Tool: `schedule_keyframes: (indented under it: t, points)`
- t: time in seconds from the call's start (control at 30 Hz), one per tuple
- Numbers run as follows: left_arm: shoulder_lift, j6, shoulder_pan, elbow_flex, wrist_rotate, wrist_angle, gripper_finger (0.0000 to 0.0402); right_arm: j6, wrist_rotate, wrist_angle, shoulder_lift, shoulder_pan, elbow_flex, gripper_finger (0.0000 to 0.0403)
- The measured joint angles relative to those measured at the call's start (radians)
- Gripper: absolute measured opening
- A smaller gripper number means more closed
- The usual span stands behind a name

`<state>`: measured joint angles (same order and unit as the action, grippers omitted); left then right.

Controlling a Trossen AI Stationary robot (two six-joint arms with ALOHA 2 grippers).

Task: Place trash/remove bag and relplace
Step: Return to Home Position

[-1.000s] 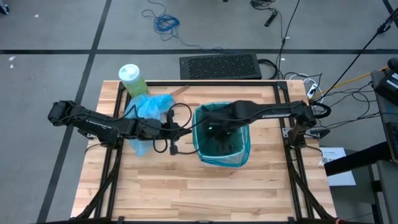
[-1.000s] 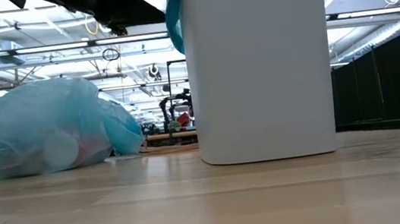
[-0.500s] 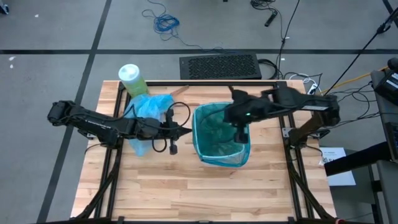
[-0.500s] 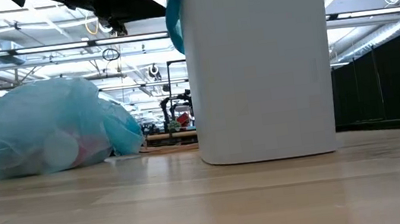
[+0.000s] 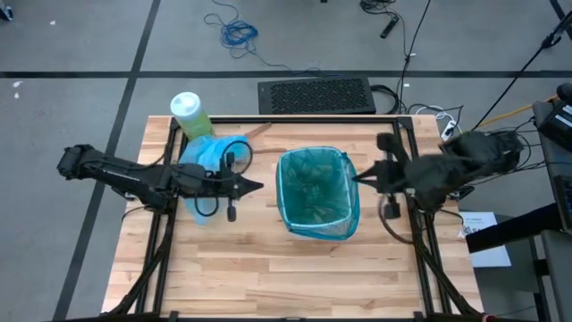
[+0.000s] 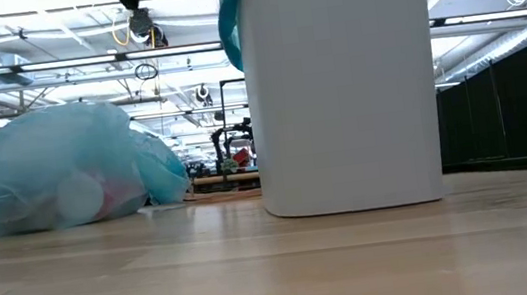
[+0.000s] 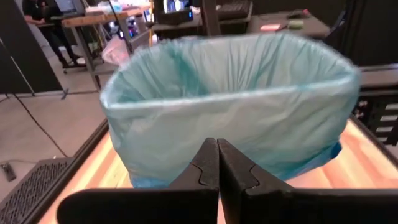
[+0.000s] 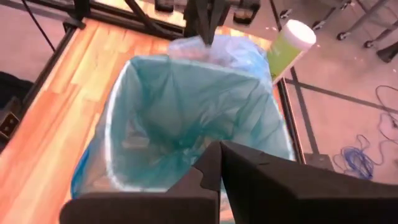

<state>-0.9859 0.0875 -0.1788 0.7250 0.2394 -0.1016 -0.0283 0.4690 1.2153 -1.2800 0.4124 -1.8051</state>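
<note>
Bin relined on the bench: the white bin is shown at centre with a teal liner folded over its rim; the bag, sky-blue and bulging with trash, is laid on the bench to the bin's left, just beside a green bottle. The left gripper is held near the bin's left side, its arm passing above the bag; the right gripper is held just off the bin's right rim; both pairs of fingers are seen pressed together with nothing between them. The bin is thus flanked, each gripper aimed inward at it; a retreat to rest is judged to run straight outward, away from the liner; the left arm is the nearer to the bag, so a snag is likeliest on that side.
</note>
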Motion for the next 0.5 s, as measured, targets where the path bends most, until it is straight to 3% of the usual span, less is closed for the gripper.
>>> schedule_keyframes:
  t: [0.17, 0.4, 0.5]
  points:
    - [0.037, 0.014, -0.005, 0.000, 0.000, 0.017, 0.0000, -0.063, 0.085, -0.135, 0.147, 0.098, 0.258, 0.0000]
    - [0.043, 0.051, 0.047, 0.000, -0.039, 0.004, 0.0000, 0.009, 0.074, -0.546, 0.416, 0.091, 0.673, 0.0000]
    - [0.043, 0.050, 0.094, 0.000, -0.106, -0.006, 0.0000, 0.050, 0.003, -0.714, 0.520, 0.049, 0.803, 0.0000]
